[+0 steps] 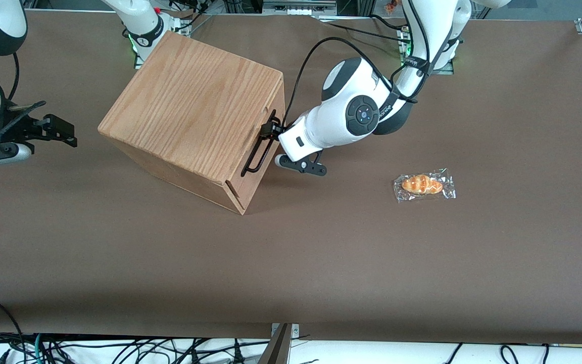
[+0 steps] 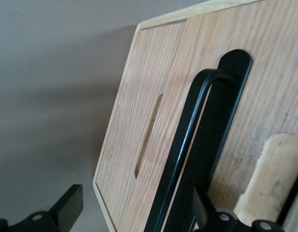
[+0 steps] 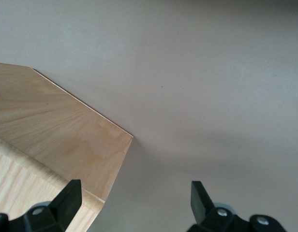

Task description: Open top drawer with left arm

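The big oak box [image 1: 195, 121] stands on the brown table, and its front faces the working arm's end. The top drawer [image 2: 139, 159] looks shut, its light-oak front level with the box. Its long thin black bar handle [image 1: 258, 151] [image 2: 180, 154] runs along that front. The left arm [image 1: 351, 114] reaches down to it. My gripper [image 1: 270, 129] [image 2: 134, 205] is open at the handle's end farther from the front camera. The bar passes between its two fingers, close to one fingertip [image 2: 201, 205]. The other fingertip [image 2: 70, 205] stands off the drawer front's edge.
A wrapped bread roll [image 1: 424, 184] lies on the table toward the working arm's end, nearer the front camera than the arm. A narrow slot [image 2: 149, 135] is cut in the drawer front beside the handle. A pale round wooden piece [image 2: 275, 179] shows beside the bar.
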`<move>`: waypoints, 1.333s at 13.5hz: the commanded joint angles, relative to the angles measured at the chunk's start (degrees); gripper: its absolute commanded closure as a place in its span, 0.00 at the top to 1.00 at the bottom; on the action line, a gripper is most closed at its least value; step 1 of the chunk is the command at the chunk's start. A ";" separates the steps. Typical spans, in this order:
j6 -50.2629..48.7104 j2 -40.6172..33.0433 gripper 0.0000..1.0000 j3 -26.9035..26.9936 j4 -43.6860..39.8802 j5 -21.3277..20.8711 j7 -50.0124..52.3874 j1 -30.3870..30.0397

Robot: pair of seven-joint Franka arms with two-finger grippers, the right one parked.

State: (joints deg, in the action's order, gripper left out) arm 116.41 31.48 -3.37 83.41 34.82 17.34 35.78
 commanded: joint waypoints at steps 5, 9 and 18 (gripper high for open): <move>1.10 2.62 1.00 0.99 -1.94 0.69 -0.20 1.31; 1.10 3.14 1.00 1.43 -1.85 0.42 -0.64 0.52; 0.93 3.23 1.00 1.52 -1.85 -2.39 -2.64 -4.49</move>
State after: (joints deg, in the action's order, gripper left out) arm 117.46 33.50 -1.91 83.29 34.00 16.53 33.15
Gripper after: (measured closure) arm 0.000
